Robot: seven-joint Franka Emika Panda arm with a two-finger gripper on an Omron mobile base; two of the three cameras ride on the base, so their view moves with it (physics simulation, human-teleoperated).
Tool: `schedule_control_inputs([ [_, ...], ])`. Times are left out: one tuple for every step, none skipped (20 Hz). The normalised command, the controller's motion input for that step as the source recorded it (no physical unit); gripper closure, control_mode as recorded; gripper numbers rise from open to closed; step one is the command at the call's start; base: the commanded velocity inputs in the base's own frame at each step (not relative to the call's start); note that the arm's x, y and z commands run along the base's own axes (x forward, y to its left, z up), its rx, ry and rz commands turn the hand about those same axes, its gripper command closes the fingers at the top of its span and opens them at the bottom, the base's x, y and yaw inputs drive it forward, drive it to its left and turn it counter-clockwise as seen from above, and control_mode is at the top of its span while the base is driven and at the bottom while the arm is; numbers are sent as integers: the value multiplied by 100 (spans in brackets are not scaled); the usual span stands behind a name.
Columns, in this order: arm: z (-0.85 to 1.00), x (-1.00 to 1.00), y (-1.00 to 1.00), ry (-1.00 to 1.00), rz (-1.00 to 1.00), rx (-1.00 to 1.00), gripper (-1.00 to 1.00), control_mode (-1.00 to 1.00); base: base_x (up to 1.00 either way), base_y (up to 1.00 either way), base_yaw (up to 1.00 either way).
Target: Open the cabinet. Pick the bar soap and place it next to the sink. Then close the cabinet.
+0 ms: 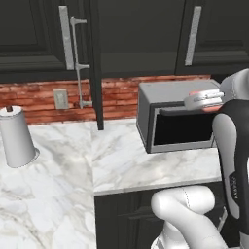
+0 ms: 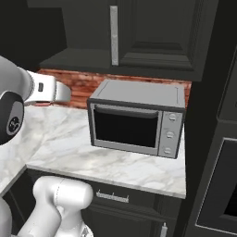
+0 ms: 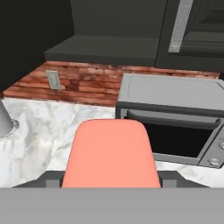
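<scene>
**Soap held over the counter, cabinet door open**

Taking the microwave [image 1: 177, 119] as the landmark and reading the left base view from left to right: far to its left a paper towel roll [image 1: 17, 138] stands upright on the marble counter [image 1: 121, 160]. Above and behind the roll, on the brick backsplash [image 1: 116, 95], sits a wall outlet [image 1: 61, 98]. Between the outlet and the microwave, the cabinet [image 1: 95, 63] door stands swung out, seen edge-on as a dark vertical slab, with its silver bar handle [image 1: 78, 63] showing on its left face. The microwave itself rests on the counter against the backsplash, its dark glass door shut. Above it hang further black wall cabinets, one with a silver handle [image 1: 193, 35] above the microwave's right half.

At the microwave's upper right corner in this view, the gripper [image 1: 206, 101] hangs in the air with the soap [image 1: 204, 93] showing as a salmon sliver at its end.

In the hand view the soap [image 3: 110, 154] sits large and flat between the two dark fingertips [image 3: 51, 179], which press at its left and right sides, so the hand is grasping the soap. It is above the counter, to the left of and nearer than the microwave [image 3: 173, 118], not resting on anything.

In the right base view the arm reaches in from the left of the microwave [image 2: 136, 122], whose three knobs [image 2: 169, 134] run down its right side.
</scene>
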Motion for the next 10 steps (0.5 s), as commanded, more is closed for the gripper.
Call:
schedule_control_inputs([
  [0,0,0,0,0,0,100,100,-18,-41,15],
  [0,0,0,0,0,0,100,100,-18,-40,16],
  [0,0,0,0,0,0,100,100,-21,-32,12],
  [0,0,0,0,0,0,100,100,-33,-8,4],
  [0,0,0,0,0,0,100,100,-40,-2,2],
  [0,0,0,0,0,0,100,100,-53,-1,0],
  [0,0,0,0,0,0,100,100,-56,-4,0],
  [0,0,0,0,0,0,100,100,-68,0,0],
  [0,0,0,0,0,0,100,100,-71,0,0],
  [0,0,0,0,0,0,100,100,-69,0,1],
])
